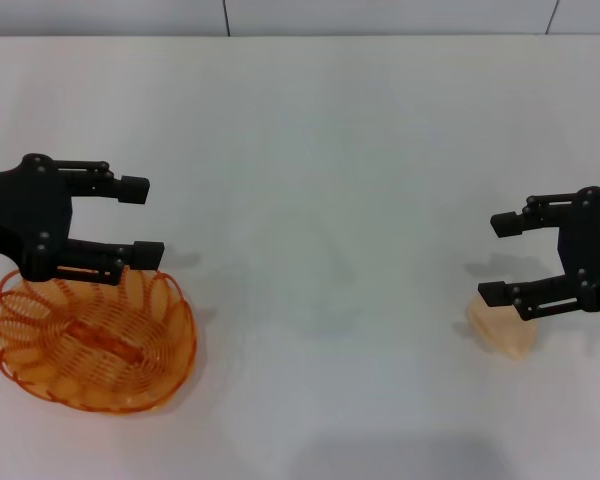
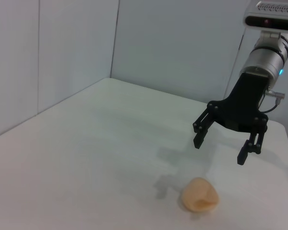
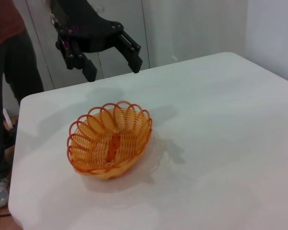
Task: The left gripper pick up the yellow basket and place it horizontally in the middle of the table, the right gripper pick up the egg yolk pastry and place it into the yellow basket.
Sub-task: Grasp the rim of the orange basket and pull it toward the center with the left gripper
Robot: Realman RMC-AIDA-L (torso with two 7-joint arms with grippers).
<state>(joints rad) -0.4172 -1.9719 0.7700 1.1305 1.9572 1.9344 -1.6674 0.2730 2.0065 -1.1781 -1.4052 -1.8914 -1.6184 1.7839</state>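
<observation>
The yellow basket (image 1: 90, 335) sits upright on the white table (image 1: 310, 150) at the front left; it also shows in the right wrist view (image 3: 110, 141). My left gripper (image 1: 140, 220) is open and empty and hovers well above the basket's far rim; the right wrist view shows it (image 3: 114, 70) above and behind the basket. The egg yolk pastry (image 1: 505, 328) lies on the table at the right, and it also shows in the left wrist view (image 2: 199, 195). My right gripper (image 1: 495, 258) is open and empty and hovers well above the table near the pastry without touching it; the left wrist view shows it too (image 2: 220, 149).
A person (image 3: 9, 72) in dark trousers stands beside the table's edge on the basket's side. White wall panels run behind the table's far edge. Bare tabletop (image 1: 330, 300) lies between the basket and the pastry.
</observation>
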